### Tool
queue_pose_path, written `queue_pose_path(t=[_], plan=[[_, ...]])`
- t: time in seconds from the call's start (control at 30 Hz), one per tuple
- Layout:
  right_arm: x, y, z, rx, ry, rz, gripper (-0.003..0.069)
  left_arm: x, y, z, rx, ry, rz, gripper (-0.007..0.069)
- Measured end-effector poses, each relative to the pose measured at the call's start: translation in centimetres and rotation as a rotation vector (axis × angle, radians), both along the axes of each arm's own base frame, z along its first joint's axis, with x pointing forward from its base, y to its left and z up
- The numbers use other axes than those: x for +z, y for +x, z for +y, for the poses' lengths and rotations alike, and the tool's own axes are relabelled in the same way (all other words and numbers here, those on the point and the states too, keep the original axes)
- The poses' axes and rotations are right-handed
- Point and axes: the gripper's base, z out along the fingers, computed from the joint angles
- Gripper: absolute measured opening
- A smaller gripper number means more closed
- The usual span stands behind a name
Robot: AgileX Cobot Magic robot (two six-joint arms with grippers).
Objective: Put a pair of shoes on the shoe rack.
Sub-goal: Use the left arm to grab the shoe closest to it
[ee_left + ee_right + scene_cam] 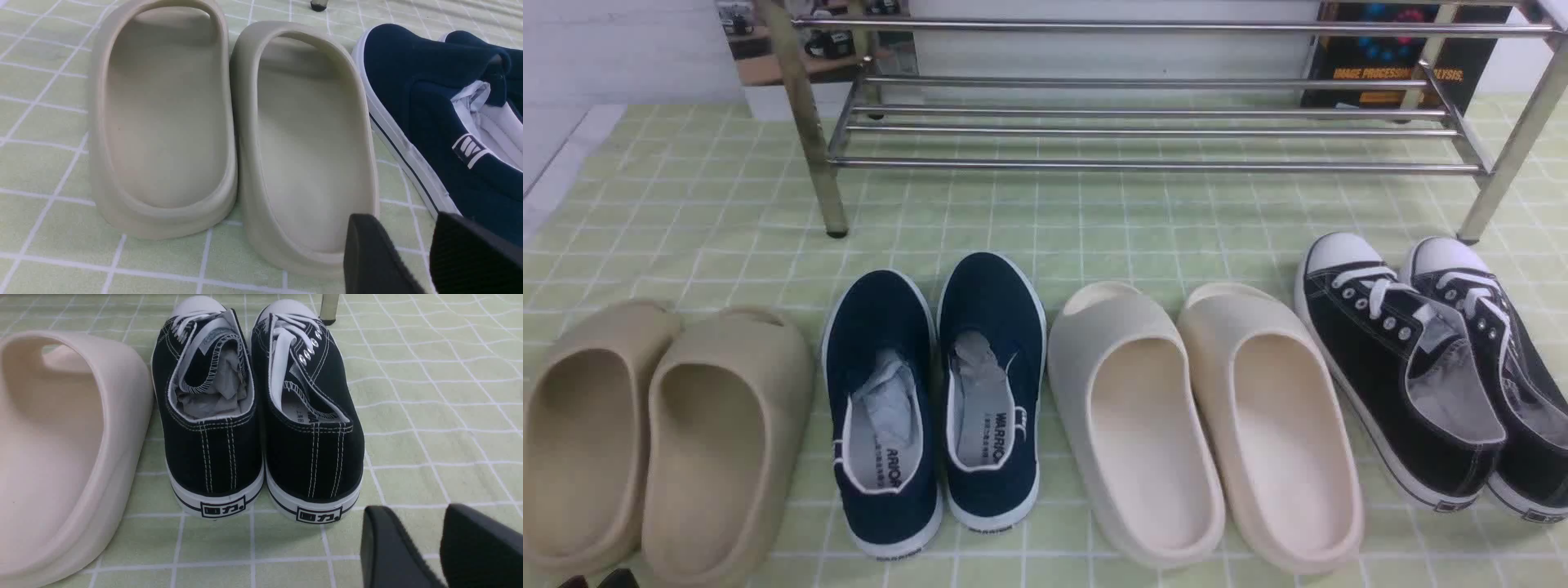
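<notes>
Left gripper (402, 228): 2 black ribbed fingers spread apart with nothing between them. It hangs low near the heel of a beige slide and the navy shoe's white sole, probably staged to reach that navy pair.
Beige foam slides (723, 433): far left of the row. They are matte, thick-walled, rounded moulded tubs set side by side, and are not the pair wanted.
Navy-blue canvas slip-on sneakers (992, 318): place 2 of 4 in the row, on the cloth and not yet on the rack. Heels face the robot and toes face the rack, seemingly so a heel can be pinched and the shoe carried straight ahead. They have soft woven uppers, white rubber soles and white-edged collars. The crumpled grey-white filling likely keeps the collars from folding.
Chrome-steel shoe rack (1152, 166): behind the row, well apart from the navy toes. It has shiny round tube bars and square legs, with no shoe on its bars.
Cream foam slides (1135, 433): right of centre, smooth and paler, with the same tub shape.
Black canvas lace-up sneakers (1388, 367): far right, with white toe caps and white stitching, angled slightly near the rack's right leg.
Right gripper (412, 522): 2 black fingers parted and empty, behind the black heels and apart from them.
Light-green checked cloth (1143, 220): soft and faintly wrinkled under all 4 pairs.
</notes>
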Motion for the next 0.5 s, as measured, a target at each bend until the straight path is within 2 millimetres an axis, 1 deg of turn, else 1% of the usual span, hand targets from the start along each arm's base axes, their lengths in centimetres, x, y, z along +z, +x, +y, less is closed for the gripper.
queue_pose_path(t=[0.5], plan=[[0.0,0.0,0.0,0.0,0.0,0.0,0.0239,0.02,0.0,-0.1,-0.002,-0.031,-0.001,0.0238]])
